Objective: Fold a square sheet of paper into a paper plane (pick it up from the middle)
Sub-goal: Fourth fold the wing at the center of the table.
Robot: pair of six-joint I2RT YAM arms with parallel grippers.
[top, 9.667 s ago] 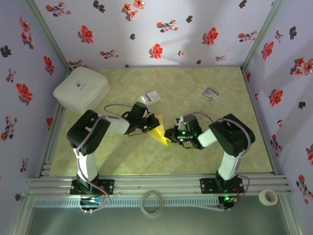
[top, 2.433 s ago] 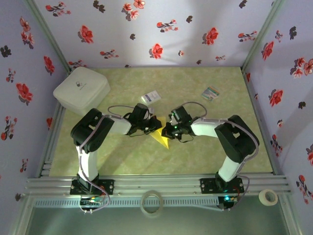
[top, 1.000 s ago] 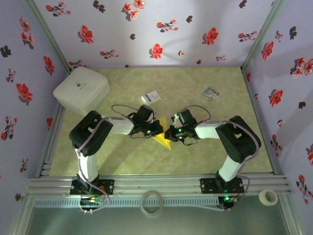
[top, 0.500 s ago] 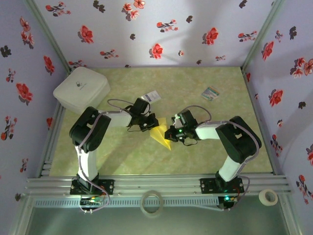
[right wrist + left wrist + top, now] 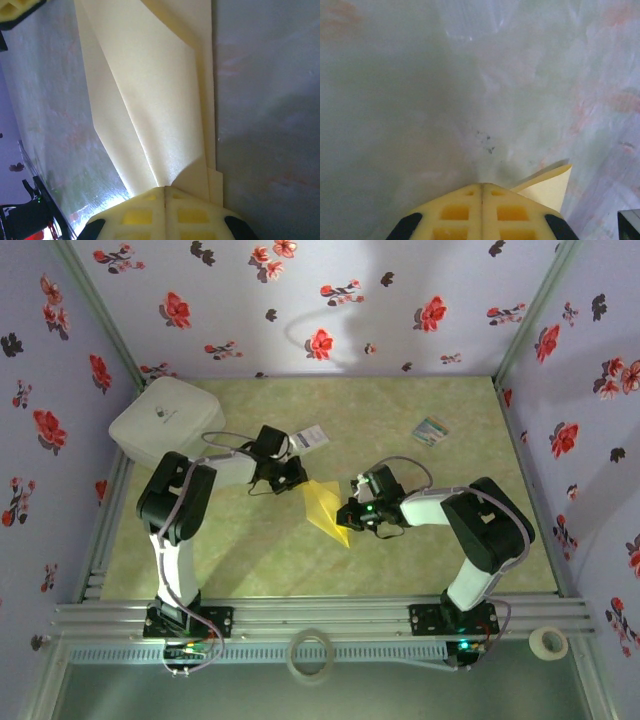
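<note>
The square sheet of paper (image 5: 323,506) lies on the table's middle, folded into a slim yellow pointed paper plane shape. My right gripper (image 5: 350,517) is shut, and its joined tips (image 5: 165,187) rest on the near end of the folded layers (image 5: 160,100), where the creases meet. I cannot tell whether any paper is pinched between them. My left gripper (image 5: 291,478) is shut with nothing in it, its tips (image 5: 482,184) low over bare table just left of the paper. One paper corner (image 5: 549,186) lifts slightly beside it. A left finger (image 5: 15,7) shows at the paper's far end.
A white box (image 5: 167,420) stands at the back left. A small white card with blue print (image 5: 309,438) lies just behind the left gripper, a striped card (image 5: 431,430) at the back right. Two tape rolls (image 5: 310,653) (image 5: 547,642) lie beyond the front rail.
My left gripper has drawn back up and to the left, off the paper's edge. The right gripper has stayed put on the paper.
</note>
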